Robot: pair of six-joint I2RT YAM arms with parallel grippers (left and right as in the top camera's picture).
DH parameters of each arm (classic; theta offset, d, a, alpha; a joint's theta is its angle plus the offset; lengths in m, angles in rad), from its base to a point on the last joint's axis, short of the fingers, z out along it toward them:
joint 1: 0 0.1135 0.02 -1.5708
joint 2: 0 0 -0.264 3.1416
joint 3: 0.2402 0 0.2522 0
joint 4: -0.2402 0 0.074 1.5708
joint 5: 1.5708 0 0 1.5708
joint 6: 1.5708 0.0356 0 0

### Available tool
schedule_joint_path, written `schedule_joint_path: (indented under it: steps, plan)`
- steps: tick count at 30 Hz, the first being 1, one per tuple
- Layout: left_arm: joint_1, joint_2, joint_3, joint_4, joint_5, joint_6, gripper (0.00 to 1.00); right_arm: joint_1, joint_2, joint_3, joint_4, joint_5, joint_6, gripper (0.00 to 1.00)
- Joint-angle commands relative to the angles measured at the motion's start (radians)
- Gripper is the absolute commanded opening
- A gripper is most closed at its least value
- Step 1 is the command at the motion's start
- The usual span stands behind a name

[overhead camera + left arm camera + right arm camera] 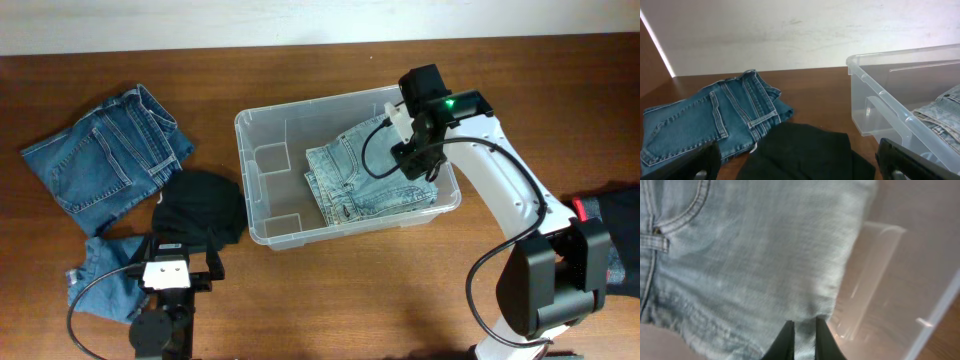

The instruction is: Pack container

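Container holds pale jeans. Our right gripper pinches their edge. We judge placing step; next: release, lift clear. Left gripper spread wide, empty.

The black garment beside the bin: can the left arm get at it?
Probably yes: the black garment lies uncovered just ahead of the left arm's open fingers, nothing between.

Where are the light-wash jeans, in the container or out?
In. The folded light-wash jeans lie on the container floor; the right gripper pinches their edge.
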Motion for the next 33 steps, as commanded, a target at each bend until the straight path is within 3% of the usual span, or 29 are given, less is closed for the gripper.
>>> schedule_joint_path:
  steps: [1,8,16,22,28,33]
  plan:
    - [0.002,-0.007,-0.008,0.002,-0.004,0.019,1.0,0.009,0.011,-0.006,-0.023,-0.042,0.035,0.05]
    - [0.002,-0.007,-0.008,0.002,-0.004,0.019,1.0,0.009,0.011,-0.039,-0.013,-0.043,0.063,0.04]
    - [0.002,-0.007,-0.008,0.002,-0.004,0.019,1.0,0.009,0.011,-0.28,0.173,-0.043,0.093,0.06]
    - [0.002,-0.007,-0.008,0.002,-0.004,0.019,1.0,0.009,0.011,-0.351,0.246,-0.043,0.092,0.1]
    - [0.002,-0.007,-0.008,0.002,-0.004,0.019,1.0,0.009,0.006,-0.231,0.209,-0.202,0.148,0.07]
    - [0.002,-0.007,-0.008,0.002,-0.004,0.019,1.0,0.007,0.001,0.059,0.051,-0.248,0.167,0.04]
